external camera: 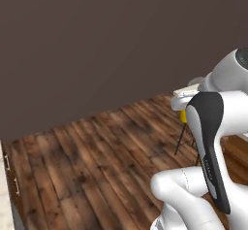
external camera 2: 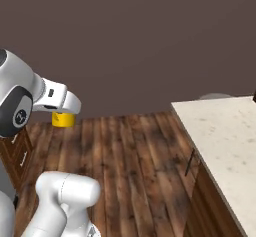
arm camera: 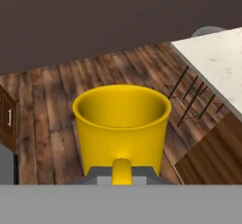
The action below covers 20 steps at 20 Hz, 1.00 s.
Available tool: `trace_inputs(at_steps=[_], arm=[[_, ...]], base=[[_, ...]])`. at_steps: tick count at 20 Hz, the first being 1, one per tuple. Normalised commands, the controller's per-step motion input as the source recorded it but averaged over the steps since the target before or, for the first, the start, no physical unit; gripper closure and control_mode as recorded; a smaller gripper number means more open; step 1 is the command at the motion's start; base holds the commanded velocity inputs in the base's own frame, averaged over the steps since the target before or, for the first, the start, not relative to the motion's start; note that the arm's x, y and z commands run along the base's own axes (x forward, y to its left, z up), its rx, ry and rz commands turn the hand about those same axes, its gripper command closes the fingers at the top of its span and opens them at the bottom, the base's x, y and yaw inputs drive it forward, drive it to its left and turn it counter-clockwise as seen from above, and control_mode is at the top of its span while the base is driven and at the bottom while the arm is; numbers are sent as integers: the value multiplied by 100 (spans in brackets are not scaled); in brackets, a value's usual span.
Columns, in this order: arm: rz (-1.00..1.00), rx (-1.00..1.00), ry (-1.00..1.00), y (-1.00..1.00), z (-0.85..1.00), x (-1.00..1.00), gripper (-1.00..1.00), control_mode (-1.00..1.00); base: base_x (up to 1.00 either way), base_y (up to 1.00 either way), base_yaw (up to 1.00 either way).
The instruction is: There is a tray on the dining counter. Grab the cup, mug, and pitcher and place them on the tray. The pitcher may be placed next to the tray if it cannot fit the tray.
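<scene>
Gripper (arm camera: 122, 178) is clamped on the mug (arm camera: 121, 126) handle at lower centre; keep it level toward the counter (external camera 2: 225, 141) at right.

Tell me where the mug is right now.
The mug is held in the shut gripper by its handle, carried in the air above the wooden floor; in the right base view it hangs left of the dining counter.
</scene>
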Motion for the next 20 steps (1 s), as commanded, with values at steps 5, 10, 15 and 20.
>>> trace_inputs(at_steps=[5,10,15,20], arm=[[0,0,0,0,0,0,100,100],[0,0,0,0,0,0,100,100],[0,0,0,0,0,0,100,100],[0,0,0,0,0,0,100,100]], base=[[100,48,-7],[100,63,-22],[100,92,-54],[83,94,-86]])
